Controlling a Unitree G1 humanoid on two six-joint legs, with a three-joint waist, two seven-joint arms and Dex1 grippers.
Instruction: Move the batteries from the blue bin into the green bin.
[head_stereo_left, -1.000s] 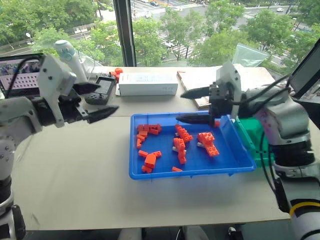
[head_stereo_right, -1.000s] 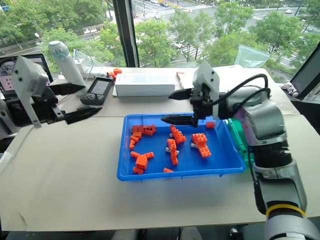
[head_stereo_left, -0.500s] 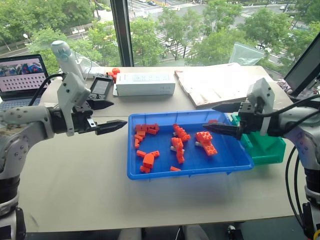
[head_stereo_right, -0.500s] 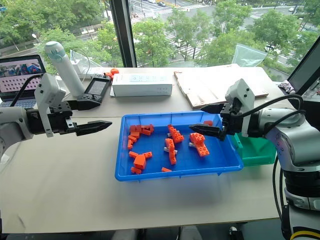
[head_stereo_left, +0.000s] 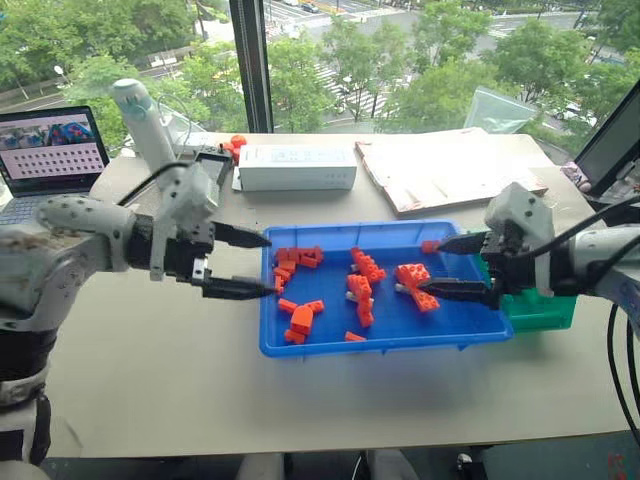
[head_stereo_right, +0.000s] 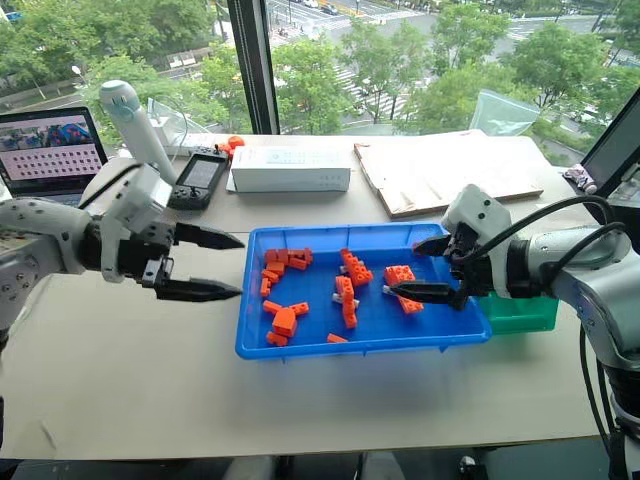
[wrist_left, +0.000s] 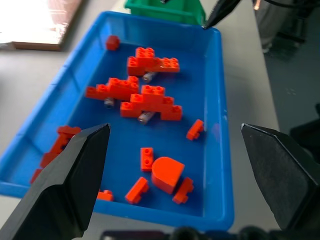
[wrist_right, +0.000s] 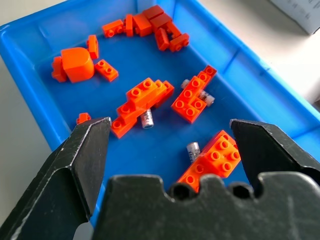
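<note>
The right gripper (head_stereo_right: 428, 268) is seen over the right end of the blue bin (head_stereo_right: 300, 345), fingers apart and empty; the right wrist view confirms a clear gap between the fingers, with nothing held. The left gripper (head_stereo_right: 215, 265) hangs at the bin's left edge, likewise spread wide and empty.

Three batteries (wrist_right: 147, 119) are made out in the bin, each partly buried under orange bricks (wrist_right: 142, 97). One (wrist_right: 193, 150) lies nearest the right gripper, its grey end protruding from beneath a brick toward the bin's right end. A second sits under the central brick cluster, and a third (wrist_right: 203, 97) lies farther toward the bin's far side, beside another stack. The green bin (head_stereo_right: 525, 312) stands just beside the bin's right end, behind the right arm.

The step in hand is judged to be the approach for a first pick. The nearest battery should be taken. As little of it is exposed, the fingers should be lowered either side of the bare end, across the cylinder's axis, so that the brick is not pinched with it. A slow closure is advised, since a round body may roll or slip out. The overlying brick may need nudging aside first.
</note>
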